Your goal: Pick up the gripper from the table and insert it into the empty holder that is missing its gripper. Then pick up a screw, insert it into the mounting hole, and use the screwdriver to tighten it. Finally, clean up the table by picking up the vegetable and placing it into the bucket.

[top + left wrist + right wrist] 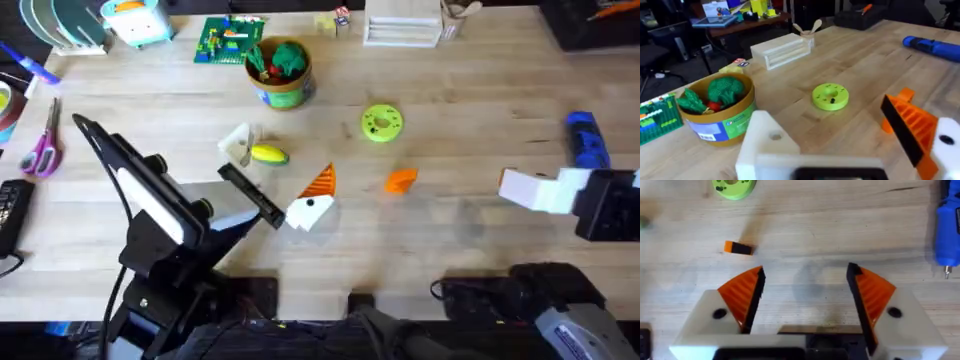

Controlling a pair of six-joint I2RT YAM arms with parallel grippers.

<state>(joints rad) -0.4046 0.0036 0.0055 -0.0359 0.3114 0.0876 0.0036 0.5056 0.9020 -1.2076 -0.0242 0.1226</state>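
Near the overhead frame's centre, the gripper [401,179] lies loose on the table [470,110], seemingly light, rigid and best pinched across its flanks by the released right claw [805,297].

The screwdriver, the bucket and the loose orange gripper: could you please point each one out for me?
screwdriver [946,227]: right wrist view, on its blue body.
bucket [283,96]: overhead view, on its printed side wall.
gripper [401,179]: overhead view, on the wedge's orange top.
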